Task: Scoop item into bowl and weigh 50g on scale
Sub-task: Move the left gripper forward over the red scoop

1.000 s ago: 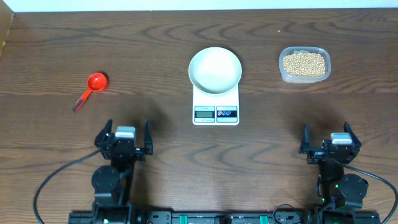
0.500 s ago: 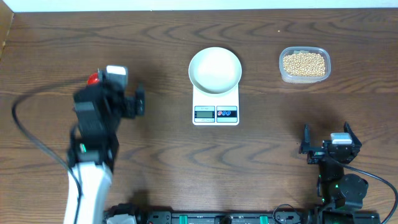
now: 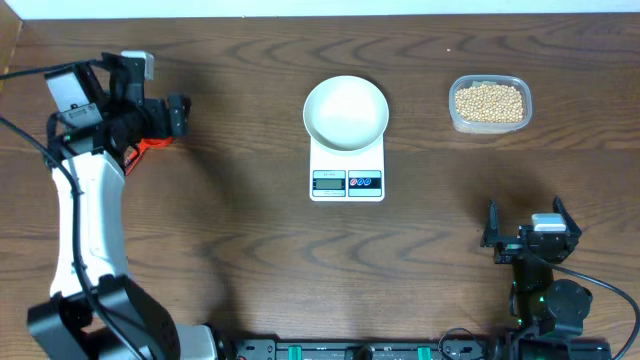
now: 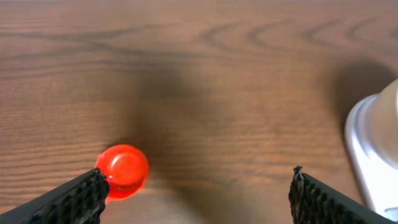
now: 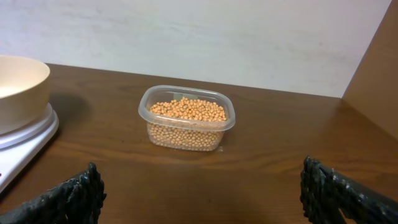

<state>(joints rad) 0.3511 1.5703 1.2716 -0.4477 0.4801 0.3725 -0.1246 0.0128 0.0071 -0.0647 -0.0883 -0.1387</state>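
The left hand [image 4: 196, 183] has been brought over the red scoop [image 4: 124, 171], opened wide and empty; pickup is expected next.

No legible text, brand or number in any view. The scale [image 3: 347, 168] has an LCD display [image 3: 328, 181] on its front edge, too small in the overhead view to read digits. The three round buttons [image 3: 365, 181] beside it show red and blue blurs; any symbols on them can't be made out.
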